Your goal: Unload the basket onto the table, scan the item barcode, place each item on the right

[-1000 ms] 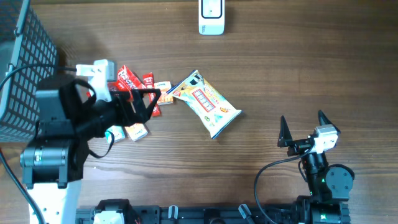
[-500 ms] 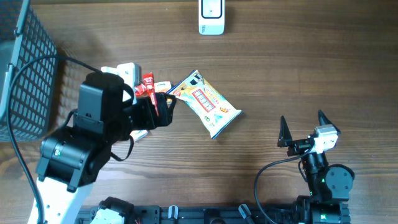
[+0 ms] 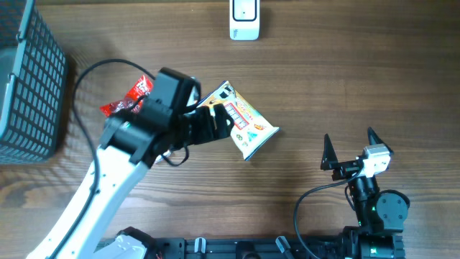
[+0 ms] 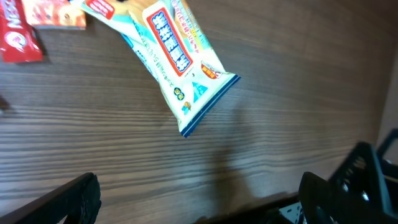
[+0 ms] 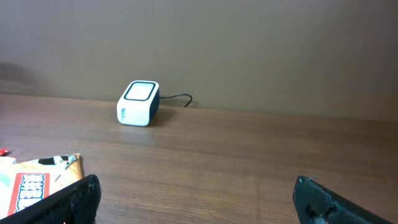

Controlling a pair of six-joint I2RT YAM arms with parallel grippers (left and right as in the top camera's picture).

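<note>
Nothing reads clearly: white characters on the red panel of the pale yellow-and-blue plastic snack bag point(image 4: 171, 59), ahead of the left end effector point(image 4: 199, 202), and white letters on the flat red foil packet point(image 4: 18, 40) beside it are blurred.

Wire basket point(image 3: 32, 86) (far left), red packets point(image 3: 141, 85)

Likely a robot lab bench, staged as a shop checkout. Wood-grain table point(image 3: 345, 86), plain brown wall point(image 5: 249, 50) behind. Left arm point(image 3: 108, 194) and right arm point(image 3: 374, 205) mounted at the near edge, black cables trailing. Checkout props: white scanner point(image 3: 244, 19) with cord point(image 5: 177, 98) at the far edge; dark wire basket point(image 3: 29, 86) far left; printed snack bag point(image 3: 248, 122) and small red packets point(image 3: 129, 97) loose on the wood.
</note>
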